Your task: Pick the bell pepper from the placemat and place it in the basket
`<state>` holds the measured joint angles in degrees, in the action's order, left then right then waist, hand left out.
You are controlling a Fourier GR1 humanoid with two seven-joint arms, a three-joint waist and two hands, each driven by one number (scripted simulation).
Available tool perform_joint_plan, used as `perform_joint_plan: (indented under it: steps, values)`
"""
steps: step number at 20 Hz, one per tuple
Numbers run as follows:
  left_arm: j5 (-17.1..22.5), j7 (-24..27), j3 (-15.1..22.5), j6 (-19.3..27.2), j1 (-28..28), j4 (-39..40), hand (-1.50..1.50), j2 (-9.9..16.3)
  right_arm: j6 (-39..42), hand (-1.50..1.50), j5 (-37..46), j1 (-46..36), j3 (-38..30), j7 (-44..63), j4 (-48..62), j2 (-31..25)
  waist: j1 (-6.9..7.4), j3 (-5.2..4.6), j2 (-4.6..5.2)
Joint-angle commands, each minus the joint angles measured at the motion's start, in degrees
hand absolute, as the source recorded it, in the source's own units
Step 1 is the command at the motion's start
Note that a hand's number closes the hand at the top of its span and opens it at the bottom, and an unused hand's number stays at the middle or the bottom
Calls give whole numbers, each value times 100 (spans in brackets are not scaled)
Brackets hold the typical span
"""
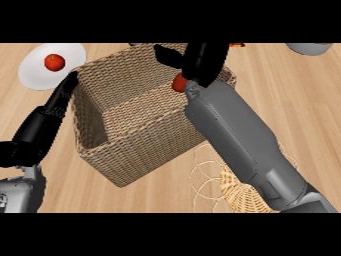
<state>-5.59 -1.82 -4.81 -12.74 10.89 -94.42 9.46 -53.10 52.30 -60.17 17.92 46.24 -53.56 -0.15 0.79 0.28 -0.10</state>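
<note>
A: Bell pepper (179, 83)?
B: Red, under the right hand (202, 60), fingers seemingly curled round it, above the basket (129, 145), over the right part of its opening.
A: Left hand (44, 122)?
B: Fingers straight, just beside the basket's left wall. Placemat (228, 192) near the basket's lower right corner.

Basket (140, 125) mouth open; left hand (51, 117) flanks it.

Bright even light, soft shadows, no glare
</note>
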Motion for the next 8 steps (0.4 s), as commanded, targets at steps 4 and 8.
perform_joint_plan:
  steps: [4,8]
  values:
    - [-117,-69,153,80,141,429,0,-187,-432,-150,-419,-131,-668,48,-481,14,-98,-27,23]
    - [-151,-140,111,128,33,252,0,-158,-54,-150,-1023,513,-840,-194,-1364,-162,-134,-24,3]
